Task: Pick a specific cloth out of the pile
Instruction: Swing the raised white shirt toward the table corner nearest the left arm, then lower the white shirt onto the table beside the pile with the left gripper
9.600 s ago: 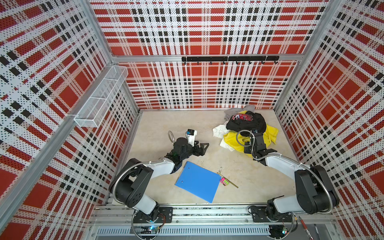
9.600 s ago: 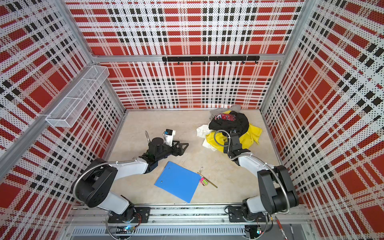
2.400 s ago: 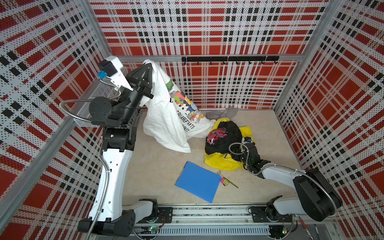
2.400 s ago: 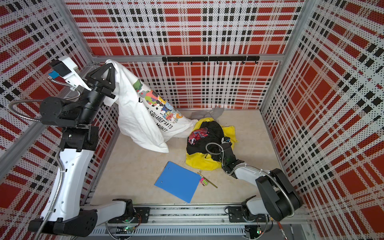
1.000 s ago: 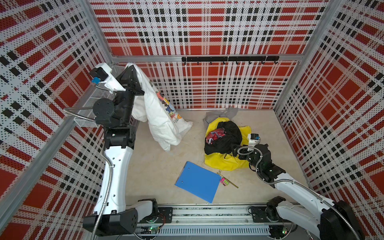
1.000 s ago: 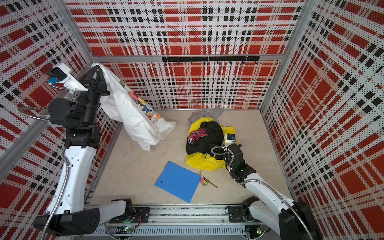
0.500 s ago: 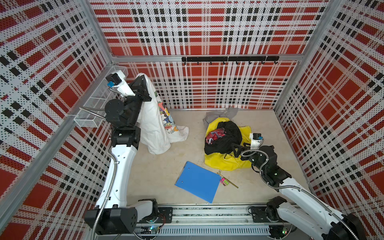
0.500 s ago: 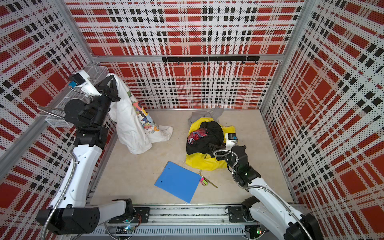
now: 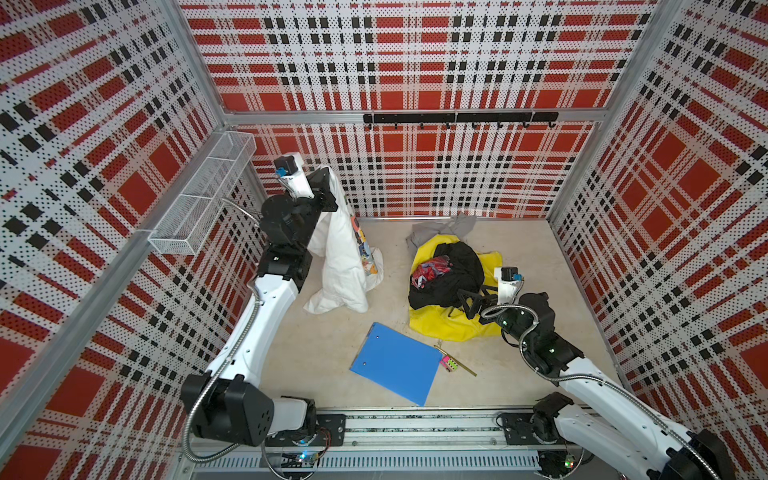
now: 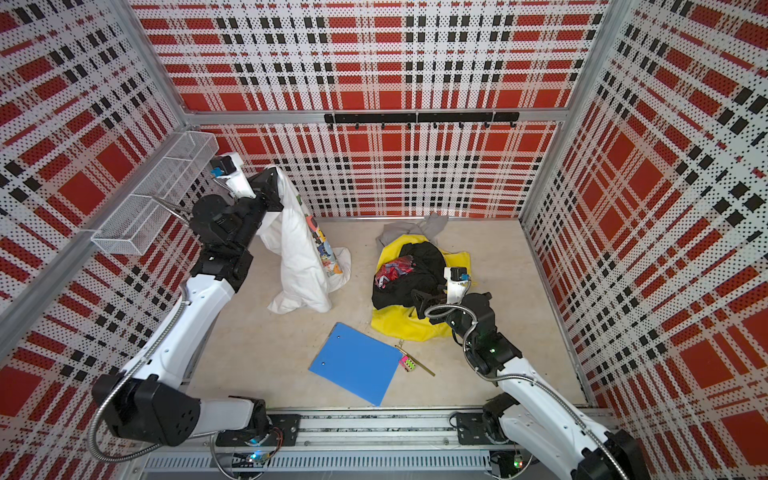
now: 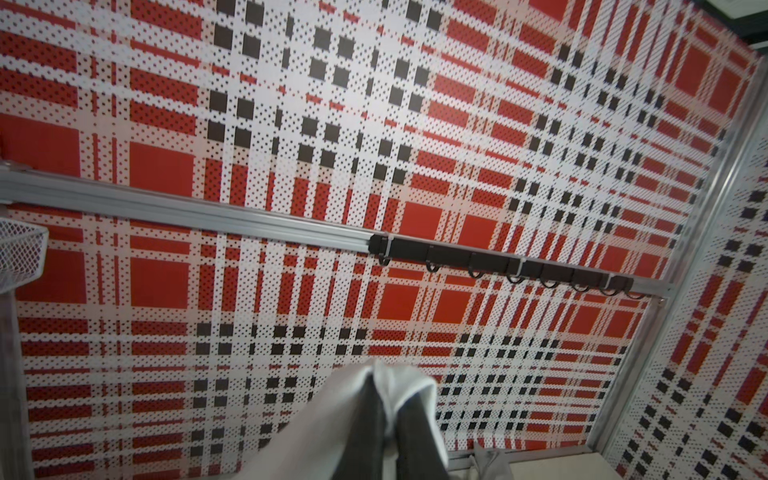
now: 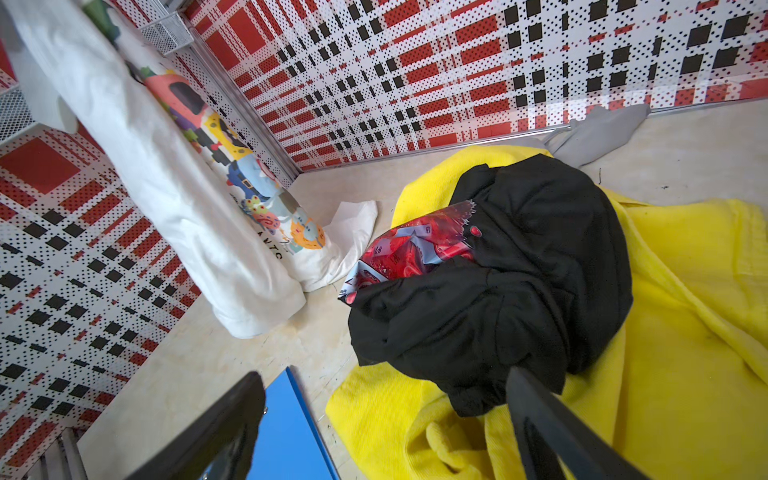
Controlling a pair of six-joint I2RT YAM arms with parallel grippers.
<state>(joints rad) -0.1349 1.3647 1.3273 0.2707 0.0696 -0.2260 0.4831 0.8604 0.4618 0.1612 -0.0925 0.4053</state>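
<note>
White T-shirt (image 9: 338,266): soft matt cloth, creased; its colour print looks smoother than the weave.
Yellow garment (image 9: 453,328): thick, fuzzy matt cloth, right of centre.
Black garment (image 9: 461,270): matt cloth, bunched.
Red-patterned cloth (image 9: 430,268): slight sheen.
Grey garment (image 9: 451,227): thin matt cloth by the far wall.
Folder (image 9: 395,365): smooth blue plastic, near edge.
Floor (image 9: 324,349): pale, matt, faintly mottled.
Walls (image 9: 415,62): perforated plaid-printed panels.
Frame rails (image 9: 291,118): bare brushed metal.
Basket (image 9: 199,203): white metal mesh, left wall.
Hook rail (image 9: 457,117): matt black.
Arms (image 9: 266,307): glossy white shells, matt black joints.
</note>
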